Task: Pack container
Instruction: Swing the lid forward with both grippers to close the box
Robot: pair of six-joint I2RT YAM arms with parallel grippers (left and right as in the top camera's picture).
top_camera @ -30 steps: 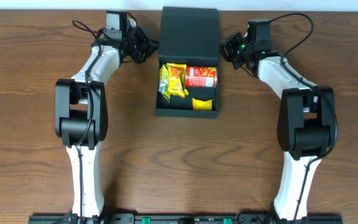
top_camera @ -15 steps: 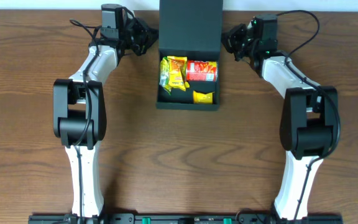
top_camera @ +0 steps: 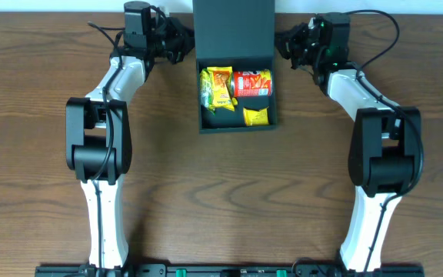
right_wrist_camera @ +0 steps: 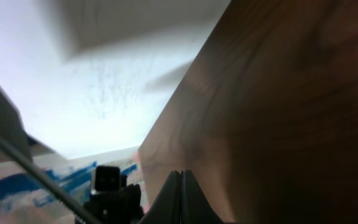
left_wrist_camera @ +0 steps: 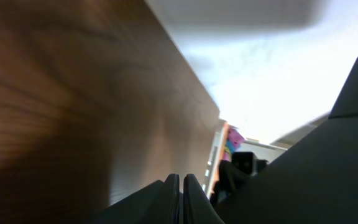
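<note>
The dark teal-green container (top_camera: 237,125) sits at the back middle of the table. Its flap lid (top_camera: 233,27) is open and reaches the table's back edge. Inside lie a yellow-green snack packet (top_camera: 215,86), a red can (top_camera: 251,81) and a small yellow packet (top_camera: 256,116). My left gripper (top_camera: 184,42) is at the lid's left edge, and my right gripper (top_camera: 283,45) is at its right edge. The left wrist view shows the fingers (left_wrist_camera: 180,186) pressed together and empty, with the dark lid (left_wrist_camera: 328,168) beside them. The right wrist view shows the fingers (right_wrist_camera: 181,180) shut too.
The wooden table (top_camera: 221,192) runs from the container to the near edge. Its back edge lies just behind both grippers, with a white wall (left_wrist_camera: 260,74) beyond. The opposite arm's camera (right_wrist_camera: 107,183) shows in the right wrist view. Cables loop behind both wrists.
The container has slid toward the back edge and a little to the right. Both grippers moved back along with the lid's sides. The items stayed inside.
</note>
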